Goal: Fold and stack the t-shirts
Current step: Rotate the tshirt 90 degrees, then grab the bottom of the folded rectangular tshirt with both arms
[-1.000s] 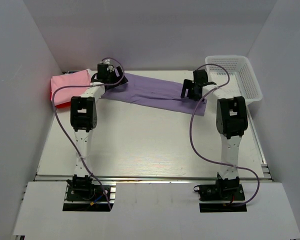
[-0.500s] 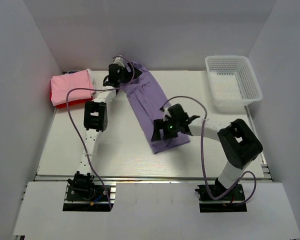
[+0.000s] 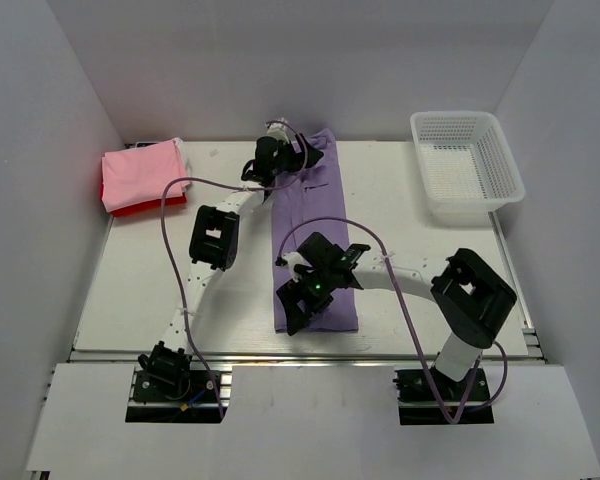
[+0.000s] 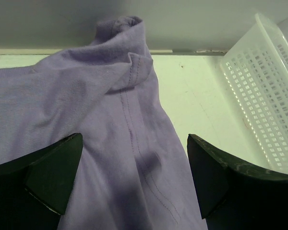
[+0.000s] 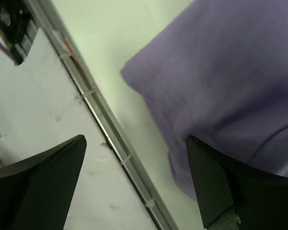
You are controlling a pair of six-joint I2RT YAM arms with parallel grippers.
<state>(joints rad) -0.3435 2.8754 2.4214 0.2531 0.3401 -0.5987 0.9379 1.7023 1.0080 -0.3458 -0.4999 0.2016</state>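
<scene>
Swung lengthwise since before, the lavender t-shirt (image 3: 320, 210) lies beneath my left claw (image 4: 134, 141) and right claw (image 5: 135, 140), both gaping empty.

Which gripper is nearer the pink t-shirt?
Left. The left gripper is at the far end of the lavender t-shirt, level with the pink t-shirt; the right gripper is at its near end, farther away.

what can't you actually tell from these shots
- red t-shirt: in the top view, the pink t-shirt covers all but an edge, so its fold is hidden.
- purple t-shirt: in the top view, the right gripper hides part of its near end and the left gripper hides part of its far end.
- Right wrist view: blurred, so fingertip contact with the cloth is unclear.
- basket: in the left wrist view, cut off by the right edge.
</scene>
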